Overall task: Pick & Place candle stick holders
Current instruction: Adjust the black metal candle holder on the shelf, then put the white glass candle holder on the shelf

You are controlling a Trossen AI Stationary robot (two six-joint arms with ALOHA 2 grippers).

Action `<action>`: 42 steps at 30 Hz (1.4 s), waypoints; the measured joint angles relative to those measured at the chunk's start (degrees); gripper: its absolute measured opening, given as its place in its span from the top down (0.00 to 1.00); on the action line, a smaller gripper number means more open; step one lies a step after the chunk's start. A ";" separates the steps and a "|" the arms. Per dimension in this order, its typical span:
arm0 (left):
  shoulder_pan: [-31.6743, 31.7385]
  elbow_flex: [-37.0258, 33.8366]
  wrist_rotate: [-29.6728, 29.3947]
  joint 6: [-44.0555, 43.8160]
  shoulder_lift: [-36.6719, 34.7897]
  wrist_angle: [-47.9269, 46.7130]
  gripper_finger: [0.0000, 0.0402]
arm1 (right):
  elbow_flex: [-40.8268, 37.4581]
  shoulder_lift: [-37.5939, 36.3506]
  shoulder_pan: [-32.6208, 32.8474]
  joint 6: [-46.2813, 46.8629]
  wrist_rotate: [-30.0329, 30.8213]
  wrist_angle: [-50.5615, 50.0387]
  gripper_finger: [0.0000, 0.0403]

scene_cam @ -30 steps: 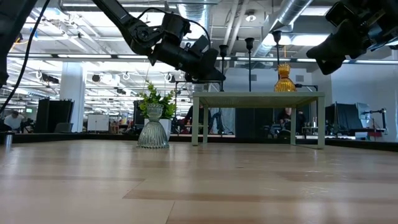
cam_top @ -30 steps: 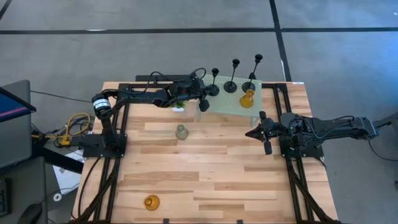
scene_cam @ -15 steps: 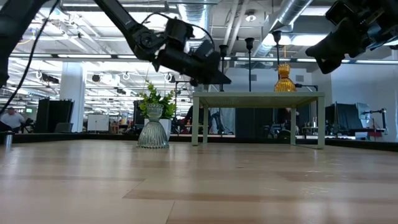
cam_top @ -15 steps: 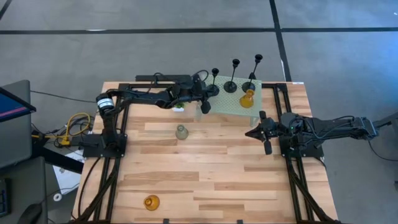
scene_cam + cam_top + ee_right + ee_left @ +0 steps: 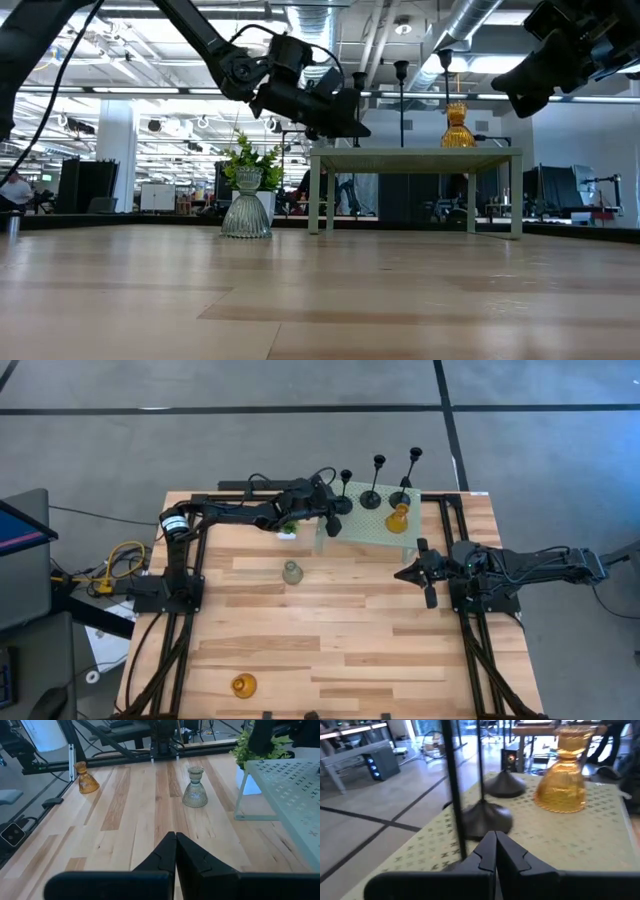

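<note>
My left gripper [image 5: 495, 851] has its fingers pressed together on nothing, hovering over the left end of the pale green mesh stand [image 5: 372, 526] by the three thin-stemmed black metal holders [image 5: 378, 480]. My right gripper [image 5: 408, 573], also closed and empty, waits right of centre. One squat amber glass holder [image 5: 397, 519] sits on the stand; the squat clear-grey glass holder [image 5: 291, 572] stands mid-table, another amber one [image 5: 243, 685] at the near edge. I'd judge the glass heavy, slick and breakable, best gripped at the narrow neck.
</note>
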 joint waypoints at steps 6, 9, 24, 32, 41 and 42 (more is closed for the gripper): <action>0.36 0.00 -2.05 0.48 0.00 0.01 1.00 | 0.00 0.00 -0.02 -0.02 0.00 0.00 1.00; 0.76 0.00 -2.03 0.60 0.00 0.71 1.00 | 0.00 0.00 0.00 -0.02 0.00 0.00 1.00; 2.82 0.00 0.22 0.27 0.00 2.09 1.00 | 0.00 0.00 0.00 -0.02 -0.02 0.00 1.00; 0.50 0.00 5.26 -3.15 0.00 0.87 1.00 | 0.00 0.00 -0.02 -0.02 -0.07 0.00 1.00; -6.30 -0.01 -18.69 3.74 0.00 -10.93 1.00 | 0.00 0.00 0.00 -0.03 -0.09 -0.26 1.00; -7.18 0.00 -21.69 5.00 0.00 -11.06 1.00 | 0.00 0.00 -0.01 -0.04 -0.09 -0.26 1.00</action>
